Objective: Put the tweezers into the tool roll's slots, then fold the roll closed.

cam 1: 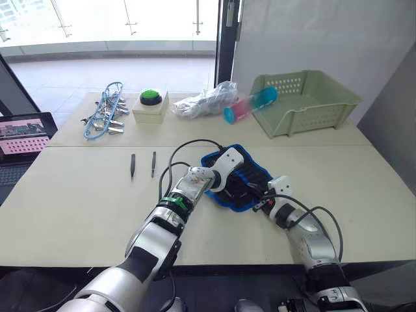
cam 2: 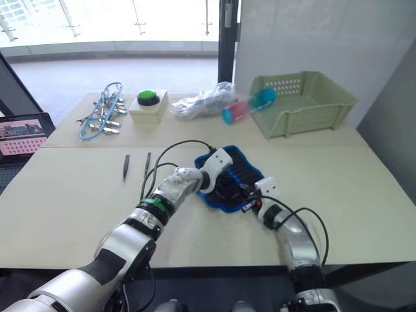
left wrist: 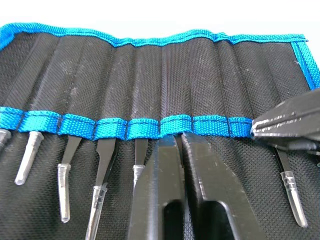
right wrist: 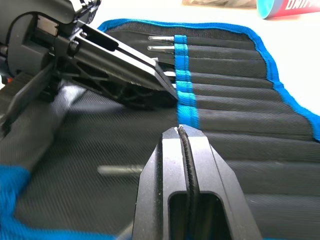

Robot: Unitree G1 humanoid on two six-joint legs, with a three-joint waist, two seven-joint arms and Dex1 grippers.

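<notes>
The tool roll lay open and flat on the near table, its blue trim framing a row of narrow black slots crossed by a blue band. Several tweezers were seated in those slots, their tips (each under a clear cap) projecting below the band, as the left wrist view showed. Two further tweezers lay loose on the table to the left of the roll, side by side and well apart from it. The left gripper rested over the roll, and its fingers stood nearly together with only a narrow gap, around the shank of one tweezer just below the band; whether they actually pinched it could not be told. The right gripper reached onto the roll from the near right, its fingers pressed together with nothing visible between them, the tips just beside the blue band and close to the left gripper's tips. On the far table stood a green basket, a cyan and pink tube leaning at its corner, a crumpled clear bag, a box with a green button and silver clips on blue cord.
</notes>
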